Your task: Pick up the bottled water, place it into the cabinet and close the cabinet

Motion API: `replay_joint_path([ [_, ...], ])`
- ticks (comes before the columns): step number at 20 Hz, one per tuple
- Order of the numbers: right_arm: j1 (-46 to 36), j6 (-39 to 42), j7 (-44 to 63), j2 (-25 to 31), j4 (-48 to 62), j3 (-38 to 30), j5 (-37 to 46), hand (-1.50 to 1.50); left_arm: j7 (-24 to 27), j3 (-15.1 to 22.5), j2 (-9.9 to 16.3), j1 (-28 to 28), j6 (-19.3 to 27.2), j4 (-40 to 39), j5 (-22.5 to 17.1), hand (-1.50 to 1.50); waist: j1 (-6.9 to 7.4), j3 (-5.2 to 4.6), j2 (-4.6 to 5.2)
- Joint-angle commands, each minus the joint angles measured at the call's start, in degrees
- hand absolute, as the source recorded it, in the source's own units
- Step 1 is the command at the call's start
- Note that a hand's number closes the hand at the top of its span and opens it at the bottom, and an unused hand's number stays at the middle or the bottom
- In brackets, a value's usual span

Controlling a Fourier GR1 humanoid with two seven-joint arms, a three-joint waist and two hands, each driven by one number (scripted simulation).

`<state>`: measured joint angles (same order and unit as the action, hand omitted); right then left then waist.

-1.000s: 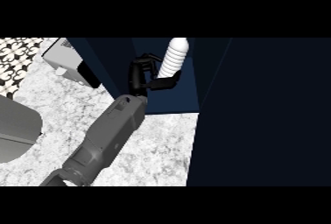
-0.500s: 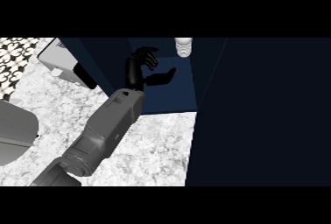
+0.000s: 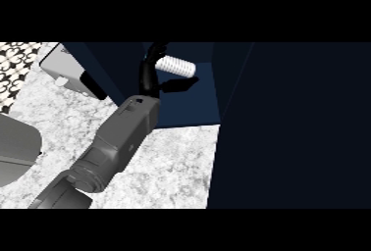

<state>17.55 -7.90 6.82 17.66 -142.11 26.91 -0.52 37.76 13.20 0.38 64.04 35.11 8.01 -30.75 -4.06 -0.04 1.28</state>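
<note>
Head view: one hand reaches into the dark blue cabinet, and which arm it belongs to I cannot tell. Its fingers look released beside the water bottle, which lies inside the cabinet above the marble bench.

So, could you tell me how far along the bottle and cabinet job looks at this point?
Done: the bottle is off the counter and up inside the dark blue cabinet. In hand: the left hand reaches into the cabinet with its fingers beside the bottle; whether they grip it cannot be told. Left: letting go, pulling the arm out and shutting the cabinet, which stands open. The right hand is out of view.
</note>
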Motion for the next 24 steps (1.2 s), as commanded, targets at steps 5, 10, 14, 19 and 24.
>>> replay_joint_path([
  [5, 0.95, -1.55, 2.04, -2.01, -3.49, 4.8, 2.7, -1.5, 2.78, -1.62, 0.03, 0.44, -3.67, -1.82, 0.17, -1.5, 0.02, -0.08, -0.06],
  [10, -0.2, -0.14, 0.38, -1.78, -0.67, 0.81, -1.41, -1.5, 1.92, -0.95, -0.35, 1.33, -3.86, -0.77, 0.77, -1.5, -0.29, 0.01, -0.04],
  [14, 1.46, 1.15, 1.28, 0.11, -3.73, -0.95, -2.33, -1.5, 3.94, -2.53, -0.37, 2.69, -10.58, 1.29, -0.5, -1.5, -0.73, -0.01, 0.01],
  [19, 2.49, 2.7, -2.01, 0.6, -0.89, -2.81, -2.43, -1.5, 4.15, -2.43, -0.37, 1.3, -21.43, 4.78, -1.82, -1.5, 0.31, 0.06, -0.49],
  [24, 0.53, 1.42, 2.37, -0.42, -2.65, -3.18, -1.18, -1.5, -0.25, -0.03, -0.38, -1.6, -23.51, 11.95, -4.14, -1.5, 2.49, 0.05, -1.31],
])
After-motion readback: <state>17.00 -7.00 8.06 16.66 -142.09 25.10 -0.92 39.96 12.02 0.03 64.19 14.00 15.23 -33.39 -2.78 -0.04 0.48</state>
